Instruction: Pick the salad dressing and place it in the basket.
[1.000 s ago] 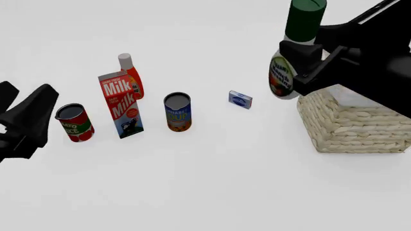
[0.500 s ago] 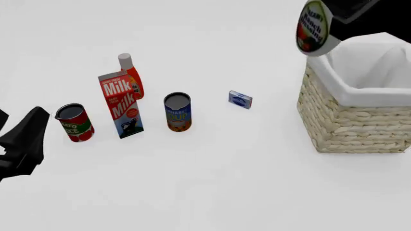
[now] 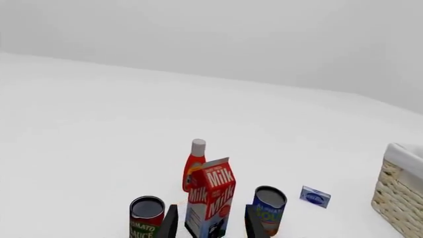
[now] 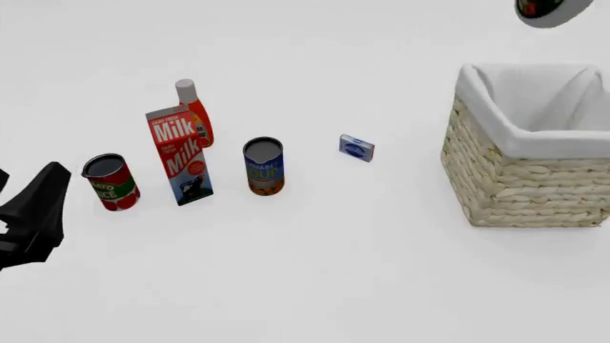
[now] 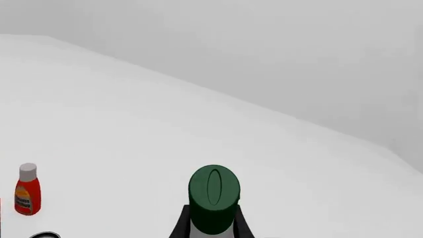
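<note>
Salad dressing (image 5: pixel 213 198): its dark green cap sits between my right fingers (image 5: pixel 182 225), which press against the neck on both sides. In the front view only the rounded bottom of the bottle (image 4: pixel 550 10) shows, high above the basket's far rim.
Right fingers: closed on the bottle, holding it in the air.
Basket (image 4: pixel 519 182): pale wicker with a white cloth lining, standing on the surface (image 4: pixel 315 271).
Small blue box (image 4: pixel 356 148): left of the basket, apart from it.
Blue can (image 4: pixel 263 166): further left of the basket.
Milk carton (image 4: pixel 178 155): beyond the can; a red bottle (image 4: pixel 193 111) stands just behind it.
Red can (image 4: pixel 111 181): farthest from the basket.
Left fingers (image 3: pixel 210 223): spread apart, holding nothing.
</note>
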